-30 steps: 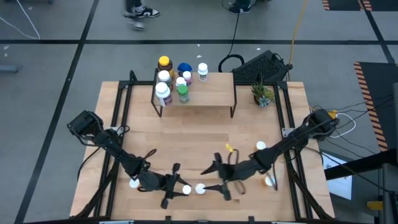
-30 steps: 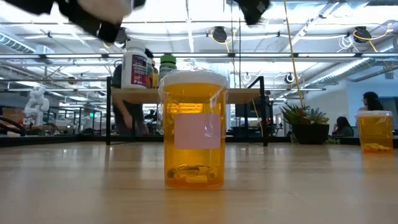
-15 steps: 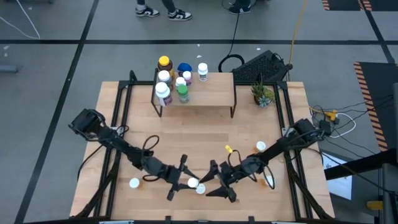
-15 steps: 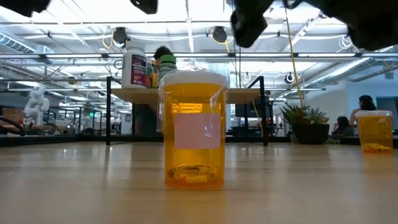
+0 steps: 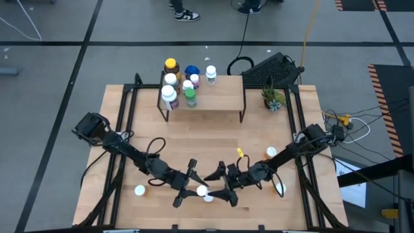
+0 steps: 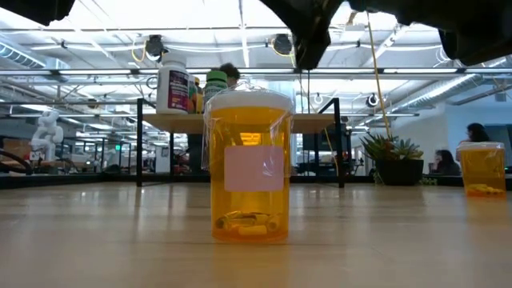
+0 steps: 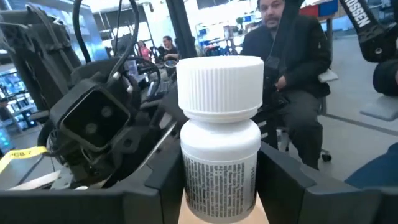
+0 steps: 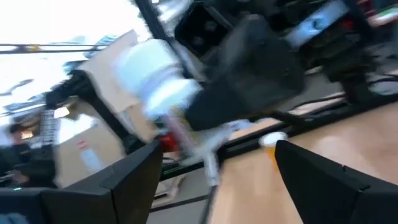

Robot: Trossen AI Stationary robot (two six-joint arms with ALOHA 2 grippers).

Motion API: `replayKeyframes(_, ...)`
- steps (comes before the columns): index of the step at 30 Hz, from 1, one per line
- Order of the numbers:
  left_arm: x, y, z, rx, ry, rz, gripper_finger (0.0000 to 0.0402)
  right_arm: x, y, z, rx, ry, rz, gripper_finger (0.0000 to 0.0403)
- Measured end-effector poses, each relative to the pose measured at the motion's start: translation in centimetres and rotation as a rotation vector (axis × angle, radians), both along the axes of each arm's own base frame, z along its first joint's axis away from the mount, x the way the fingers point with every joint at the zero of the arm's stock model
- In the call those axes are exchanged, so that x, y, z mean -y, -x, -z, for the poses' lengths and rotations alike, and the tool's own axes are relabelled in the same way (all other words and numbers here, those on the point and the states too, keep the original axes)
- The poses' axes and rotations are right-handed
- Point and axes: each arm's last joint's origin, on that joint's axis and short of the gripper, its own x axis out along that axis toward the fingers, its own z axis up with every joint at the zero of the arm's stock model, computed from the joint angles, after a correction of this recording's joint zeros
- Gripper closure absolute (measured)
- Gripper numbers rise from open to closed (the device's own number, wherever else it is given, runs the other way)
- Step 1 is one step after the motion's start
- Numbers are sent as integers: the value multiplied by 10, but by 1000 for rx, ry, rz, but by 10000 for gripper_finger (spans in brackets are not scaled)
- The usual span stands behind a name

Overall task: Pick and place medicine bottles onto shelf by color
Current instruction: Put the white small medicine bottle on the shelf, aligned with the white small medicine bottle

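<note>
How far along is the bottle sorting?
Done: about six bottles stand at the left end of the shelf. In hand: the left gripper holds a white bottle between its fingers, near the table's front edge; the right gripper is open close beside it. Left: an orange bottle right beside that grasp, and roughly four more on the table, such as the white-capped one.

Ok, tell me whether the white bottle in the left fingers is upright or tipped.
Upright. In the left wrist view the white bottle stands straight between the left gripper's fingers, ribbed cap on top, label lines level.
</note>
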Motion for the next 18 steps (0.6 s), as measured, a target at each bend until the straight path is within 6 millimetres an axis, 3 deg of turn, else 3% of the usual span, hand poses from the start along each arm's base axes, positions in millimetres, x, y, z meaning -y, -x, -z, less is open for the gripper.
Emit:
replayKeyframes(8, -2, -1, 0, 13, -23, -9, 235, -2, 1, -8, 94, 46, -71, 96)
replayKeyframes(18, -18, -8, -7, 57, 40, -54, 232, -4, -9, -19, 130, 92, -70, 97)
